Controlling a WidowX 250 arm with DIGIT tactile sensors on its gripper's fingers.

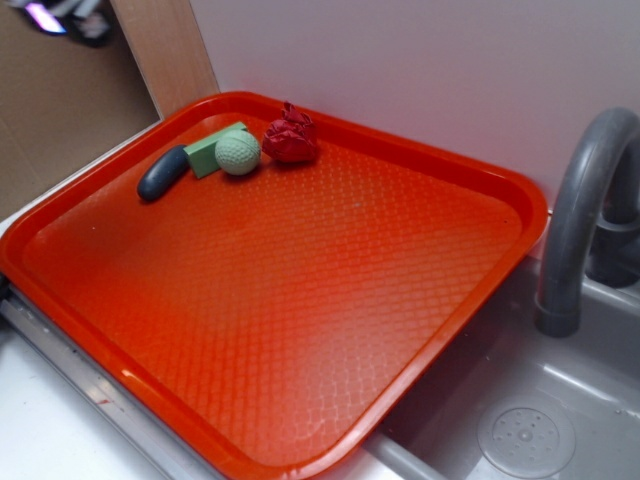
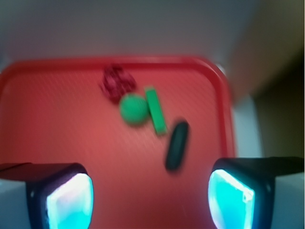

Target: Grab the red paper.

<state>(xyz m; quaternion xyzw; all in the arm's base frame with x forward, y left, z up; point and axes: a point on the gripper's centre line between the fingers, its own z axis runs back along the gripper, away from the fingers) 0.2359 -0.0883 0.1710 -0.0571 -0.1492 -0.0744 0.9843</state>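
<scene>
The red paper (image 1: pixel 290 137) is a dark red crumpled wad at the far edge of the orange-red tray (image 1: pixel 300 300), touching the green golf ball (image 1: pixel 238 153). In the wrist view the red paper (image 2: pixel 116 83) lies far ahead, above the green ball (image 2: pixel 134 109). My gripper (image 2: pixel 150 198) is open and empty, its two glowing pads wide apart at the bottom corners, high over the tray (image 2: pixel 47 124). The gripper shows partly at the top left corner of the exterior view.
A green block (image 1: pixel 212 148) and a dark grey oblong piece (image 1: pixel 163 173) lie left of the ball; they also show in the wrist view, the block (image 2: pixel 156 109) and the dark piece (image 2: pixel 177 145). A grey faucet (image 1: pixel 580 210) and sink (image 1: pixel 520 430) stand at the right. A white wall rises behind the tray.
</scene>
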